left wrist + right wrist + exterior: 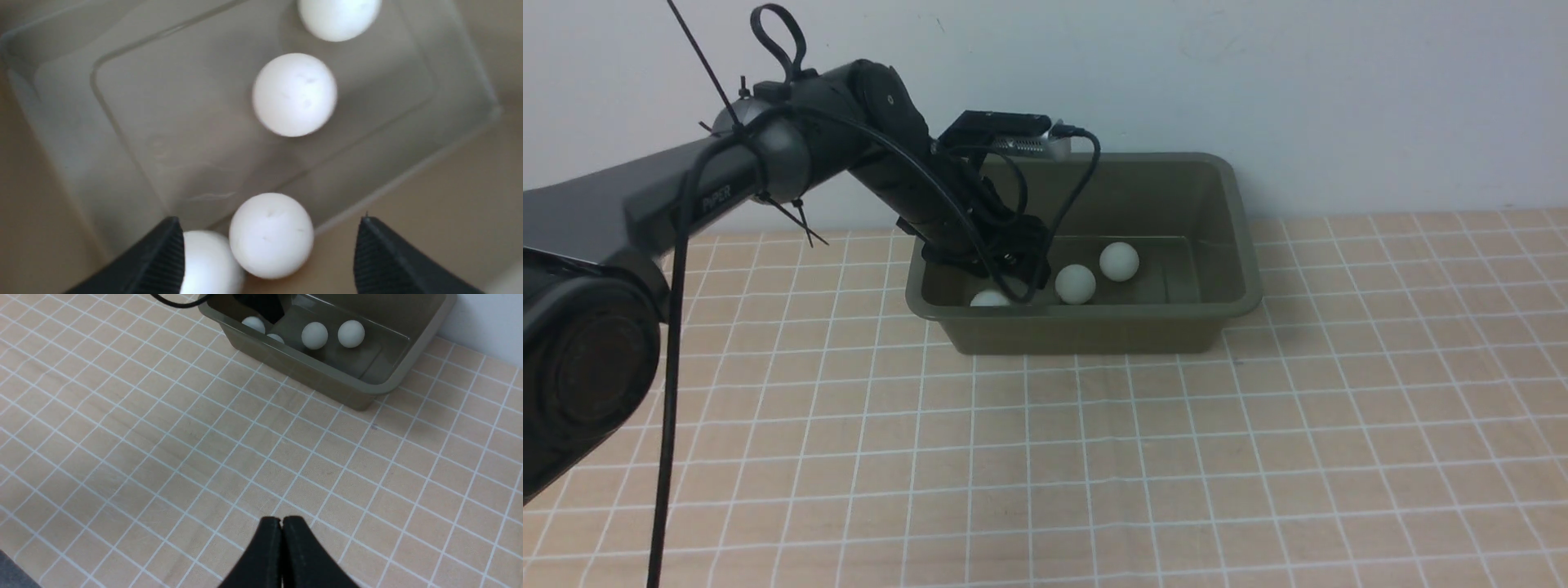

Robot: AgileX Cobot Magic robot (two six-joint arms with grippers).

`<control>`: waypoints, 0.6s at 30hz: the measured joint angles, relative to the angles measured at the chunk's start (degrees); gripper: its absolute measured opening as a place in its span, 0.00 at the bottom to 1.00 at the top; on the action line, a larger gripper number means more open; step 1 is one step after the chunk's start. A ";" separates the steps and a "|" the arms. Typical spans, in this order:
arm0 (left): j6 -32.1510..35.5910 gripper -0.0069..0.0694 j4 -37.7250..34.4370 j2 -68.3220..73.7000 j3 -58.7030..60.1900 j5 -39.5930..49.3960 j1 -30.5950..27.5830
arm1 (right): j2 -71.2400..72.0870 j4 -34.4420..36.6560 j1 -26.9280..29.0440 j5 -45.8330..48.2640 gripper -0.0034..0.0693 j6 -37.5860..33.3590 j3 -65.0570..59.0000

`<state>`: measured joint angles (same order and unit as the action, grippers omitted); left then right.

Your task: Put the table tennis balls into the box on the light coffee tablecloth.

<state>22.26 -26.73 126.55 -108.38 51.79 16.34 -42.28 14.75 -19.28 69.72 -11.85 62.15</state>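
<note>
Four table tennis balls [314,335] lie within the box [310,377] rim.

A plain, pale bluish-white wall [1339,82] fills the upper part of the front view from edge to edge, with faint scuffs near the top centre. It also shows in the right wrist view's upper right corner. The light is soft and even.
</note>
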 joint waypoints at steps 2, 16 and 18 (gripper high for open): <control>0.00 0.66 0.19 -1.15 -3.29 3.38 0.00 | 0.00 -0.06 0.00 0.00 0.03 -0.33 0.00; 0.49 0.01 6.58 -18.29 -17.67 19.79 0.00 | 3.42 -6.01 0.00 -10.02 0.03 -2.02 -2.86; 0.49 0.00 6.78 -21.55 -15.61 19.85 0.00 | 5.62 -8.42 0.00 -12.65 0.03 -0.90 -6.28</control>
<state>22.75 -19.95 105.00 -123.99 71.64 16.34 -36.66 6.33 -19.28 57.07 -12.76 55.87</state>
